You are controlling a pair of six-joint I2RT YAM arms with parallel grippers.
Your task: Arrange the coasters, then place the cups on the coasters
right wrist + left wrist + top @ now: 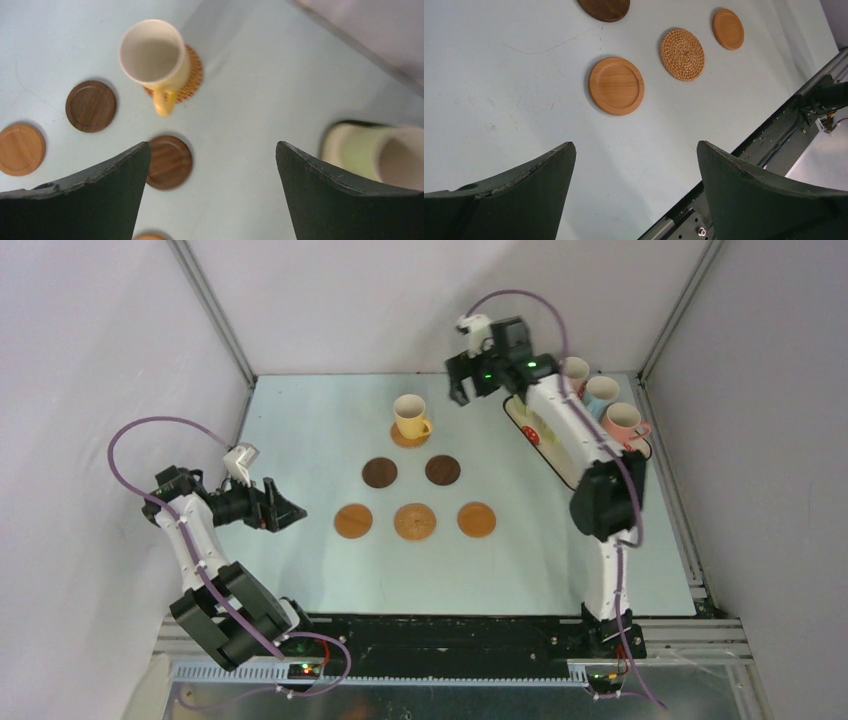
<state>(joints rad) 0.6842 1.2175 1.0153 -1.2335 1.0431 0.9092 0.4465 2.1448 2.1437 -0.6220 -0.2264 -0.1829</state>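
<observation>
Right then, your right gripper hung released, jaws spread wide with nothing between them, just right of the yellow mug and above the tabletop. That mug stood upright on a woven coaster at the far tip of the layout, its handle pointing right. Nearer to you lay two dark brown coasters side by side. Nearer again lay a row of three: a tan wooden coaster, a rattan coaster and a second tan wooden coaster. All five were bare and apart from each other. Far right, the strawberry tray carried a pink mug, a light blue mug and another cup behind them. A blurred pale green mug showed beside your right finger. Your left gripper was also spread open and empty, left of the coasters and well apart from them.
</observation>
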